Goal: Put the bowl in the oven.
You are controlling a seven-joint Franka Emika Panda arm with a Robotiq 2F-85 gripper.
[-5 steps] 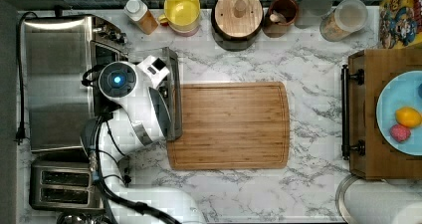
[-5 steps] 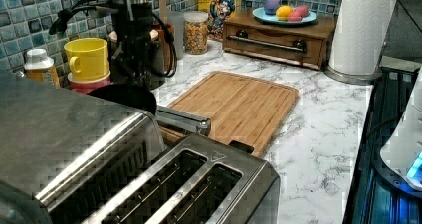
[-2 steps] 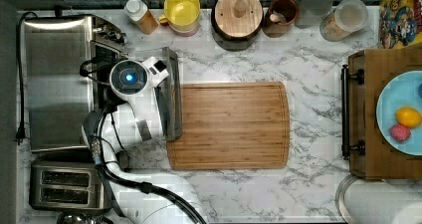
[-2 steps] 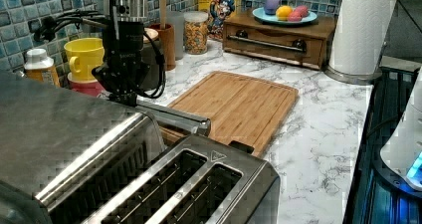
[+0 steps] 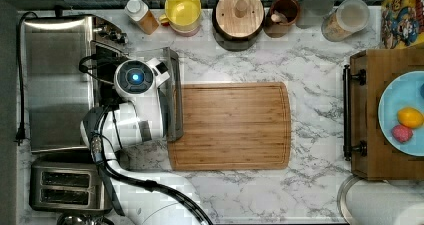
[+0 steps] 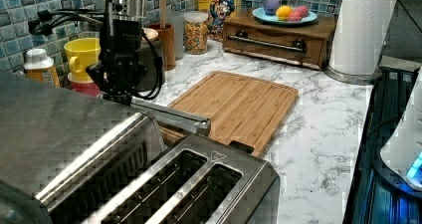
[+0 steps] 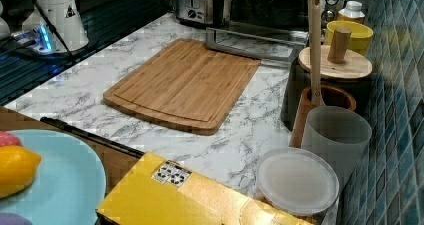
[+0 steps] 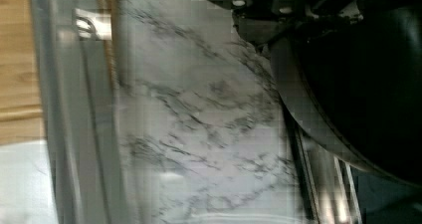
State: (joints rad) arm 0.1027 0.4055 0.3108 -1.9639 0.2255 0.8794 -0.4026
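Wrist view: black bowl (image 8: 378, 84), seemingly over oven (image 5: 57, 80) threshold.

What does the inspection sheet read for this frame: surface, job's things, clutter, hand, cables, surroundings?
Surface: marble counter, with a wooden cutting board in the middle.
Job's things: oven with door folded down; black bowl at the oven mouth in the wrist view.
Clutter: yellow cup, wooden-lidded canister, two-slot toaster, cereal box, blue plate with fruit.
Hand: at the oven opening; finger state cannot be told.
Cables: black bundle along the arm; oven cord.
Surroundings: tiled backsplash, paper towel roll.
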